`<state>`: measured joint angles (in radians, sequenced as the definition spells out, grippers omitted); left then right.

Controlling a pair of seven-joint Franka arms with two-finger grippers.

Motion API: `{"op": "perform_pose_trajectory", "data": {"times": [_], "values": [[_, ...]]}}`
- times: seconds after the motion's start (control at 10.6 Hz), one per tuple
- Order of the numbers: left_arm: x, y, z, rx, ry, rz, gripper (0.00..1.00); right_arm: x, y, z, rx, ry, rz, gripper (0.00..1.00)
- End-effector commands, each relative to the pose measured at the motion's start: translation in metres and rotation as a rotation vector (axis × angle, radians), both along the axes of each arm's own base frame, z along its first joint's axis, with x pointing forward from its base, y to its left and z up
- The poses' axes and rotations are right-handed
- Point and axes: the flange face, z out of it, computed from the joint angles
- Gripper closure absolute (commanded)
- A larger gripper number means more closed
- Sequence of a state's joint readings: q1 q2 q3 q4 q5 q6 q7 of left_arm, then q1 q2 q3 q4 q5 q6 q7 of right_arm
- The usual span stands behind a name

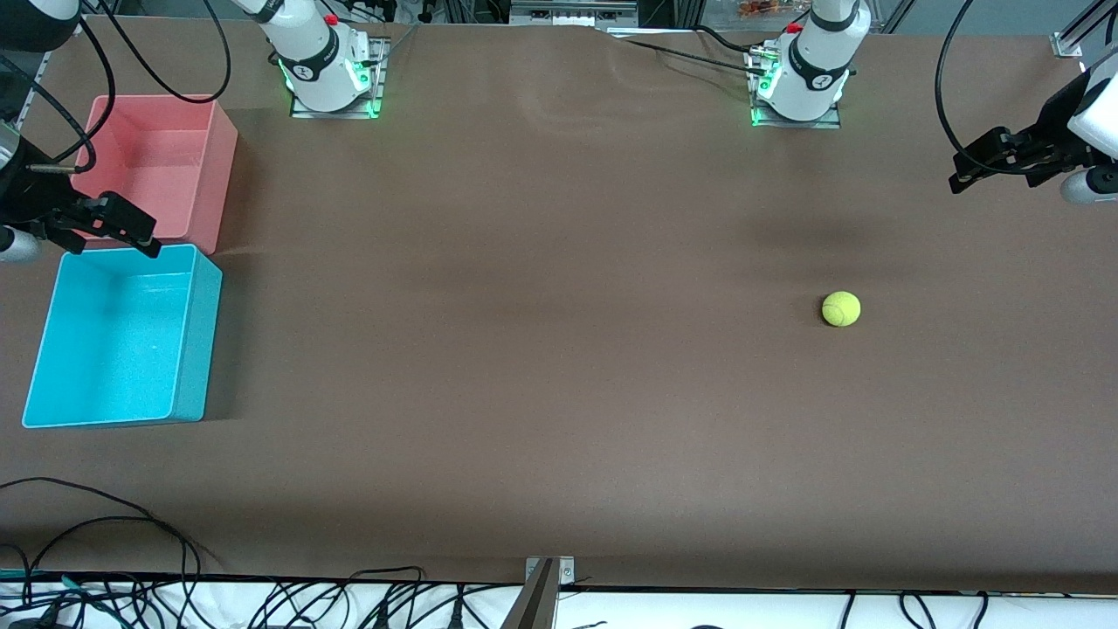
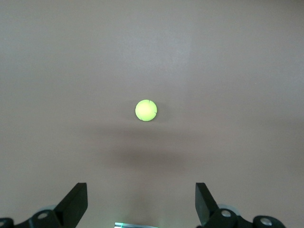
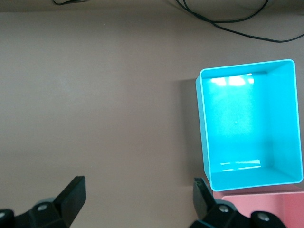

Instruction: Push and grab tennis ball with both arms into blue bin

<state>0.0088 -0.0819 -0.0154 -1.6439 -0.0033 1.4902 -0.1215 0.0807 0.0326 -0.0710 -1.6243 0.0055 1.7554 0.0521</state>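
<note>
Tennis ball (image 1: 841, 308): alone on the bare brown counter (image 1: 541, 332), toward the left arm's end, free of both claws; centred in the left wrist view (image 2: 146, 110) with its curved seam showing.

Ball to bin: well apart, nearly the whole counter between them.

Blue bin (image 1: 122, 336): at the right arm's end of the counter, upright, nothing visible inside; in the right wrist view (image 3: 250, 124) open-topped with light glinting on its floor.

Pink-red bin (image 1: 162, 166): just beside the blue bin, farther from the front camera, walls almost touching; only a corner visible in the right wrist view (image 3: 261, 211).

Left claw (image 1: 978, 166): up in the air over open counter between the ball and the arm bases, jaws spread wide, holding nothing; both fingers (image 2: 76, 202) visible in its wrist view with the ball lying well ahead of the gap.

Right claw (image 1: 131, 229): in the air over bare counter beside the two bins, jaws spread wide, holding nothing; fingers (image 3: 71, 194) framing bare counter in its wrist view.

Cables (image 1: 113, 524): black loops at the near edge of the counter, close to the front camera.
</note>
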Motion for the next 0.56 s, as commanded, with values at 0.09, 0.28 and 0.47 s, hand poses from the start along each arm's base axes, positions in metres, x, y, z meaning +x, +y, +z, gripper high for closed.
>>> {"op": "perform_pose_trajectory", "data": {"times": [0.09,0.28,0.47], "values": [[0.0036,0.0015,0.0056,-0.004,-0.011,-0.011,0.00,-0.0019,0.0019,0.0076,-0.014,-0.006,0.020,0.00],[0.0035,0.0022,0.0049,-0.004,-0.009,-0.011,0.00,-0.0021,0.0019,0.0075,-0.014,-0.004,0.019,0.00],[0.0057,-0.0036,0.0002,-0.006,0.000,-0.034,0.00,-0.0019,0.0018,0.0076,-0.014,-0.006,0.010,0.00]]}}
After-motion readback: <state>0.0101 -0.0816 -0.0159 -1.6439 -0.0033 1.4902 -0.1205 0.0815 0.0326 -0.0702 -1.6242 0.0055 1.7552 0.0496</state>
